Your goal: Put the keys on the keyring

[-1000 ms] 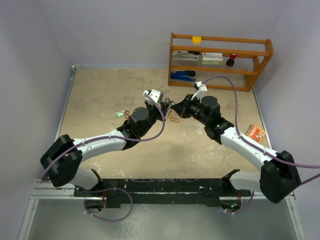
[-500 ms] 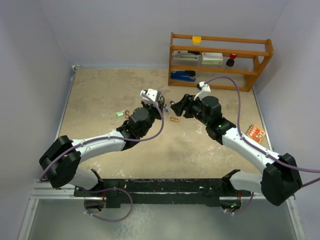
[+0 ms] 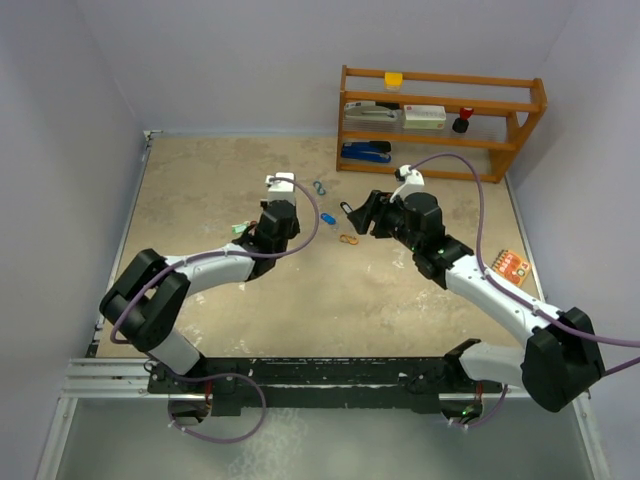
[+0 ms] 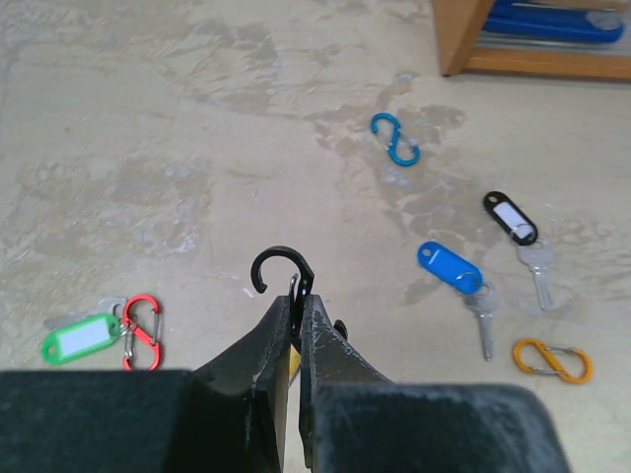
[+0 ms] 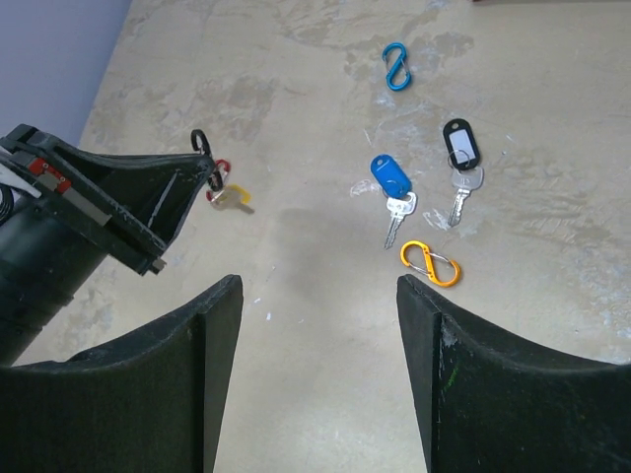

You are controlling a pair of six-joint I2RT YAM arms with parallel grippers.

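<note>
My left gripper (image 4: 298, 296) is shut on a black S-shaped keyring hook (image 4: 281, 268), and a yellow key tag (image 5: 237, 197) hangs at its jaws. On the table ahead lie a blue-tagged key (image 4: 450, 268), a black-tagged key (image 4: 511, 218), a loose blue hook (image 4: 395, 139) and an orange hook (image 4: 552, 360). A green key tag (image 4: 79, 338) lies clipped to a red hook (image 4: 141, 332) at the left. My right gripper (image 5: 317, 305) hovers open and holds nothing, with the orange hook (image 5: 430, 264) just beyond its right finger.
A wooden shelf (image 3: 440, 120) with a stapler and small boxes stands at the back right. An orange card (image 3: 511, 266) lies near the right wall. Walls close in the table on three sides.
The two grippers met over the table's middle a second ago. My right gripper has opened and drawn back slightly. My left arm has swung left, taking the black hook with it.
</note>
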